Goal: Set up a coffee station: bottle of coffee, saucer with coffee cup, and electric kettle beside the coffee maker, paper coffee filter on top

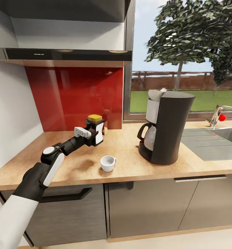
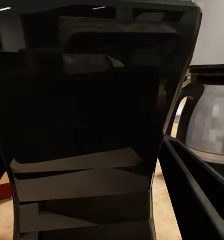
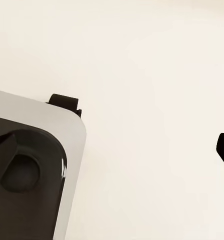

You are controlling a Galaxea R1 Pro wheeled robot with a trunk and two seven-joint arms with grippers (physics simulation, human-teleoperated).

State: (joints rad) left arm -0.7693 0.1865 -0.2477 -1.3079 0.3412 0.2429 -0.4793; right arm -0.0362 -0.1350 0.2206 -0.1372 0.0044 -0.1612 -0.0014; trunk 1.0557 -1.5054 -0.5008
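bottle of coffee point(image 1: 96, 129) in left pincer point(image 1: 92, 135), base hidden

The long light wood-grain kitchen countertop point(image 1: 130, 148) (over dark grey cabinet fronts) carries a tall dark grey coffee maker point(image 1: 166, 126) with a glass carafe, standing just left of the inset steel sink point(image 1: 213, 141). A small white rounded coffee cup point(image 1: 107, 163) sits upright near the front edge.
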